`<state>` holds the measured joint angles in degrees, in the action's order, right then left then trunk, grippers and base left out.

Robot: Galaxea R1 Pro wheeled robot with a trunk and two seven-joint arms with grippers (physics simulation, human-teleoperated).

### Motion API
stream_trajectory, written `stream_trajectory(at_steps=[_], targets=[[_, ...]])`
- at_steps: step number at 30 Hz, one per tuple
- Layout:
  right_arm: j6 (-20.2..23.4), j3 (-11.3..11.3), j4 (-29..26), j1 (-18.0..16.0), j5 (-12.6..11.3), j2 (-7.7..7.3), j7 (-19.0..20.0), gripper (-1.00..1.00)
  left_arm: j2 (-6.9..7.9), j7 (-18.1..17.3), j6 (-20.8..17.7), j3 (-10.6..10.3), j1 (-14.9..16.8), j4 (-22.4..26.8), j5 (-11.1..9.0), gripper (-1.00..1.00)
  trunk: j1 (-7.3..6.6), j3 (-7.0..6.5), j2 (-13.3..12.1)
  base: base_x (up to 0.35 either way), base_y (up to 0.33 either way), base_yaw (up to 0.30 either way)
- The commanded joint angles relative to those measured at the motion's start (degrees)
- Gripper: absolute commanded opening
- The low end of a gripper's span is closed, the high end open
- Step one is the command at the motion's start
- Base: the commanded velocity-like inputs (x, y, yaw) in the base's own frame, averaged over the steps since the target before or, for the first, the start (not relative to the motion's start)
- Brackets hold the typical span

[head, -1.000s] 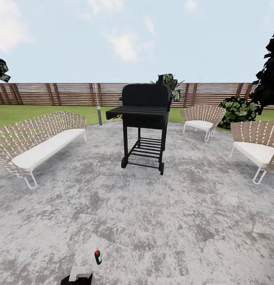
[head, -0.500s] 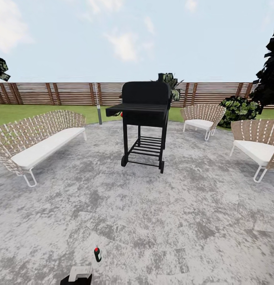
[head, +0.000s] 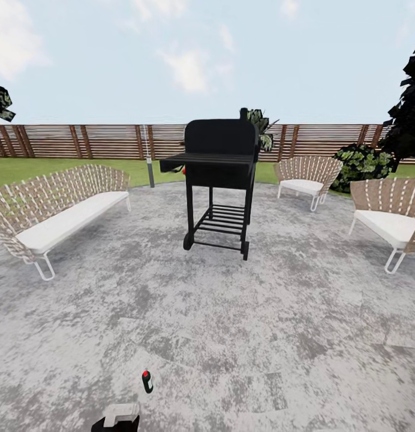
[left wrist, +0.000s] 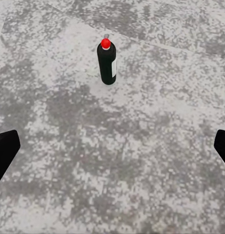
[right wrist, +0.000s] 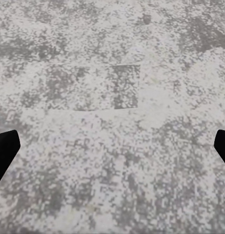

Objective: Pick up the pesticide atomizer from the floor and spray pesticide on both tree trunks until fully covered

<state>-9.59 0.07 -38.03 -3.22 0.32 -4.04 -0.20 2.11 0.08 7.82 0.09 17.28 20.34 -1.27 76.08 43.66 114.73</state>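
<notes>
The pesticide atomizer (head: 147,381), a slim black bottle with a red top, stands upright on the grey speckled floor (head: 279,324) close in front of me. The left wrist view has the atomizer (left wrist: 107,62) ahead of my left gripper (left wrist: 112,151), which is open and well short of it. The wrist of my left arm (head: 117,417) shows at the head view's lower edge, just this side of the bottle. My right gripper (right wrist: 112,151) is open over bare paving (right wrist: 117,97). The tree trunks are out of view.
A black wheeled grill (head: 219,174) stands mid-paving. A woven bench (head: 57,210) sits at the left and two woven chairs (head: 306,177) (head: 393,219) at the right. Behind are lawn (head: 27,171), a slat fence (head: 81,141), a lamp post (head: 150,168), a bush (head: 360,165) and a near-black tree (head: 408,114).
The whole head view has shifted slightly, so the grill and the atomizer sit a little higher in the picture. The things themselves have not moved.
</notes>
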Motion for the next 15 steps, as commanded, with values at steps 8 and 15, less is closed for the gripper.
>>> stream_trajectory(at_steps=[8,15], targets=[[-0.2,0.1,0.1,0.0,0.1,0.00,0.0,1.00,0.00,0.1,0.2,0.0,0.0,0.0,-0.1,1.00,1.75,1.49,3.2,0.000,0.000,0.000],[-0.2,0.2,0.1,0.0,0.1,0.00,0.0,1.00,0.00,0.1,0.2,0.0,0.0,0.0,-0.1,1.00,3.29,2.75,6.1,0.000,0.000,0.000]])
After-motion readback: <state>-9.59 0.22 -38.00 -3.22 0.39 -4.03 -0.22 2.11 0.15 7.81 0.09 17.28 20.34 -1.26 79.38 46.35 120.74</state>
